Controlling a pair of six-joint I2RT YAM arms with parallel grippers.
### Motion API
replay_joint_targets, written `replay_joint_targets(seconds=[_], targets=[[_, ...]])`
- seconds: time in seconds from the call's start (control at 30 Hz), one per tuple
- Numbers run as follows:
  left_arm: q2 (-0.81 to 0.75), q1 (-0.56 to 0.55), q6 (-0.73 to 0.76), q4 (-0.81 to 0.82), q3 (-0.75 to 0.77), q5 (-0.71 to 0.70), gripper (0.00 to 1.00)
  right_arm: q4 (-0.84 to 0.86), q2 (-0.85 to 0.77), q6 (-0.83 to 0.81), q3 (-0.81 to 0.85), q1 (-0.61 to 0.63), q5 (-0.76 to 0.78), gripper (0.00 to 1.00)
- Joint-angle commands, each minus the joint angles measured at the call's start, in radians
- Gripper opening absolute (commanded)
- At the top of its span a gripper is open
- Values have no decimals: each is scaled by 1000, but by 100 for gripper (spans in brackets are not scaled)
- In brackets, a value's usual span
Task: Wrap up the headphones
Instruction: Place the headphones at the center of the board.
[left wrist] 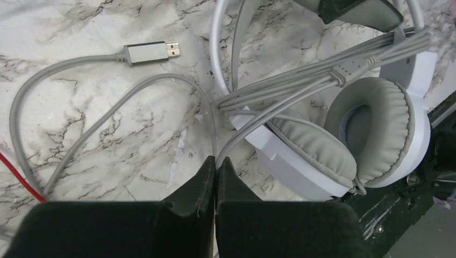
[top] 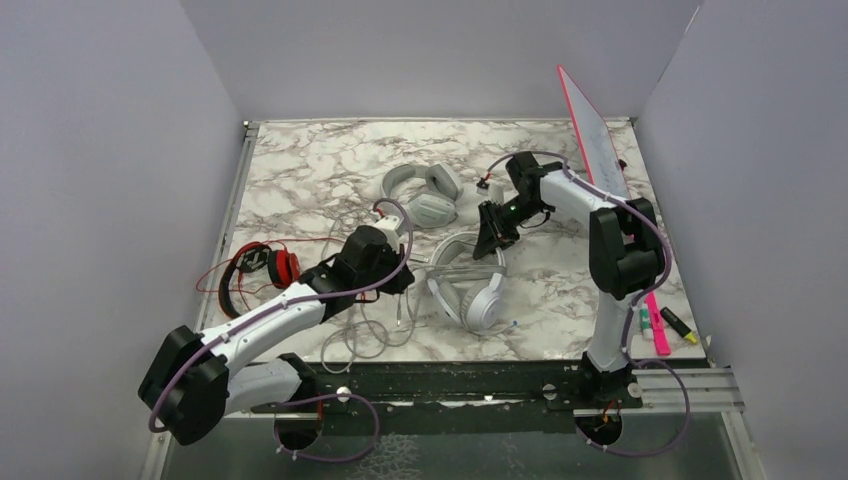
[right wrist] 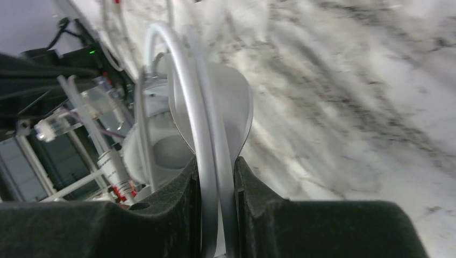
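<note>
Headband point(right wrist: 185, 97) of the white headset point(top: 483, 303), on the table point(top: 300, 170), sits pinched in my right gripper point(right wrist: 218, 177); my left gripper point(left wrist: 216, 172), shut, holds its cable point(left wrist: 91, 57), trailing left towards the plug point(left wrist: 150, 52).

the top view is bright and even, lit softly from overhead. shadows on the marble table point(top: 300, 160) are faint and short, with no glare. the left wrist view is sharp from edge to edge. the right wrist view is motion-blurred, with the marble veins smeared into streaks, and the white headphones point(right wrist: 207, 123) close to the lens look soft.
</note>
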Motion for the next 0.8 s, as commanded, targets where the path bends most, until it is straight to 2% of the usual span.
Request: replay_joint_targets(seconds=[0.0,0.2,0.37,0.57,0.63,0.77], targets=[[30,6,40,144,-58,-7,0,-24,83,-77,72,-12,280,6],[157,5,39,228,-33,2,0,-18,115,-96,109,-12,434,10],[266,5,16,250,-5,9,0,-2,98,-91,125,-12,511,23],[338,1,-34,362,-7,35,0,14,70,-89,138,-4,559,35],[364,-3,-38,374,7,34,0,15,63,-77,139,5,606,42],[415,-17,-52,387,45,50,0,-1,18,-17,140,34,768,61]])
